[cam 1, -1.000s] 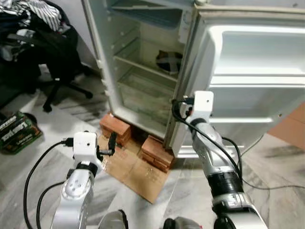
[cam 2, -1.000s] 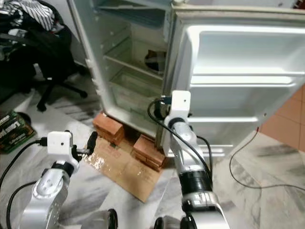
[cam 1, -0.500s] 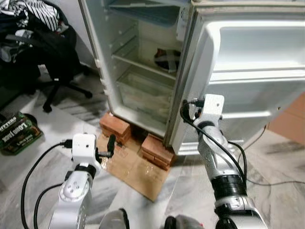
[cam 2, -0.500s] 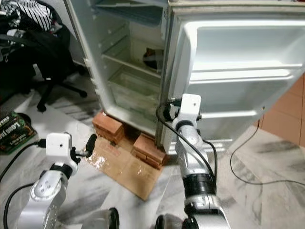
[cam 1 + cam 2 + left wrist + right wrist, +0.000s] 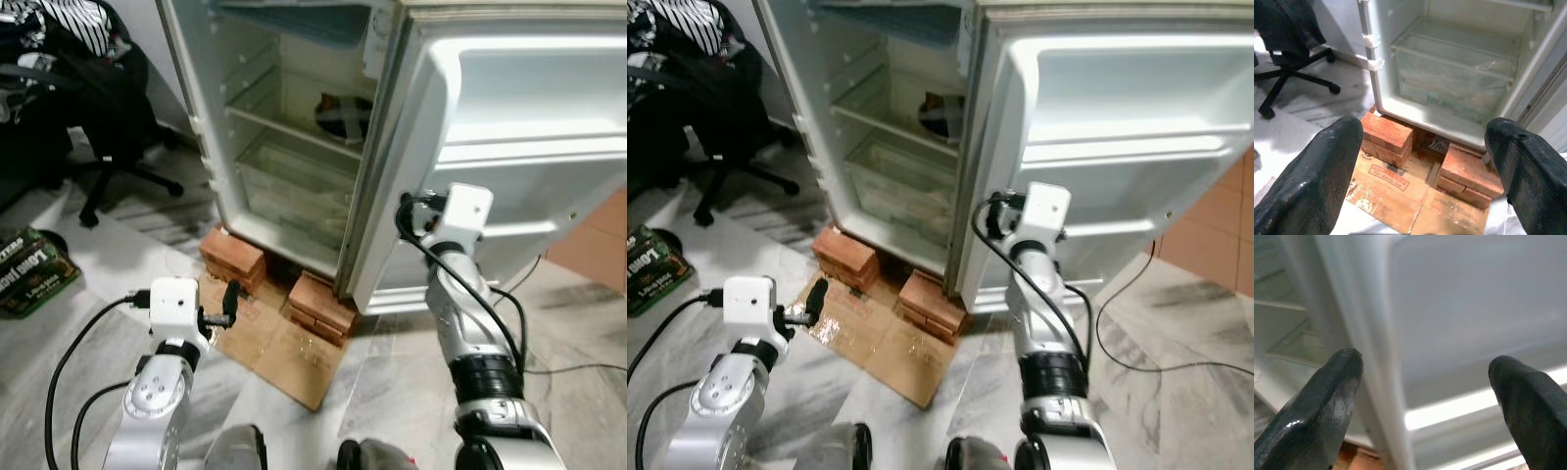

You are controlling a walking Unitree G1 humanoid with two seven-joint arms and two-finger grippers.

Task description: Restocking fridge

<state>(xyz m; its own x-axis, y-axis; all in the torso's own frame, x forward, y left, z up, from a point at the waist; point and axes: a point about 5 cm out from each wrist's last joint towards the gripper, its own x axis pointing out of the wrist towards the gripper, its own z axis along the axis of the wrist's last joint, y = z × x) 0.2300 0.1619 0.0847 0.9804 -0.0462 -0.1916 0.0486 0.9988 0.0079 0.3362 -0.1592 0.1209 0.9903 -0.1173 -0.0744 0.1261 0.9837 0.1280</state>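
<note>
The refrigerator [image 5: 294, 147] stands open before the robot, raised off the marble floor [image 5: 118, 264] on two stacks of red bricks [image 5: 233, 258], with flattened cardboard [image 5: 279, 343] spread beneath, probably to keep its base clear of damp. Its door [image 5: 519, 147] is swung wide to the robot's right, baring white door shelves. Inside, the glass shelves are mostly bare; a dark taped bundle [image 5: 345, 116] sits on one above the clear crisper drawer [image 5: 1459, 68].

The right gripper [image 5: 1420, 396] is raised at the door's hinge-side edge, fingers spread wide on either side of the door's edge, grasping nothing. That arm reaches up from the elbow with the wrist camera housing level with the lower door shelf, likely steadying or positioning the door.

The left gripper [image 5: 1425, 166] hangs low over the cardboard, its fingers parted and empty, forearm bent forward and aimed at the crisper and bricks.

A black office chair [image 5: 108, 147] draped with clothes stands to the left, with a green carton [image 5: 29, 269] on the floor. No item to stock is in either claw, so restocking looks barely begun.
</note>
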